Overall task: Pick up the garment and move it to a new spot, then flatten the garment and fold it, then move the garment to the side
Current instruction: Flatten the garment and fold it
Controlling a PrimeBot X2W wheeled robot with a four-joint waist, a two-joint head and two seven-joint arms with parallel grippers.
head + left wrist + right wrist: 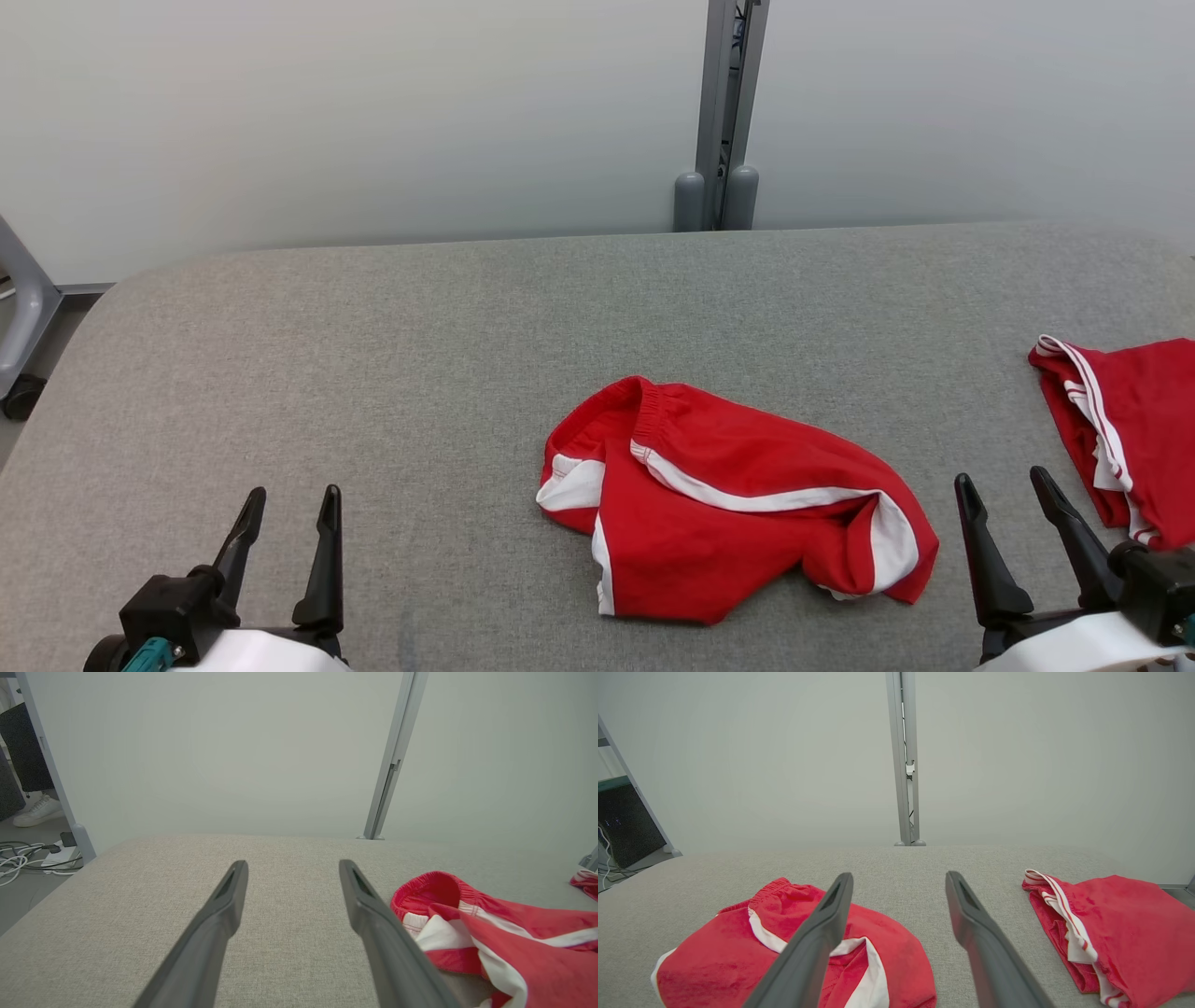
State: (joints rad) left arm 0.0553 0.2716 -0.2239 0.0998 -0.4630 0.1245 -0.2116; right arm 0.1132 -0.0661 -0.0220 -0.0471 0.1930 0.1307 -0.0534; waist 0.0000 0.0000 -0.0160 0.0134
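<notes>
Now the right pincer (pixel 1001 477) and the left pincer (pixel 293 492) are both spread wide and empty. Crumpled red shorts (pixel 738 504) lie between them on the grey surface (pixel 373 373), long axis left to right, waistband leftward. Their right end is just beside the right pincer, so that arm looks better placed. A second red garment (pixel 1130 420) lies further right.
</notes>
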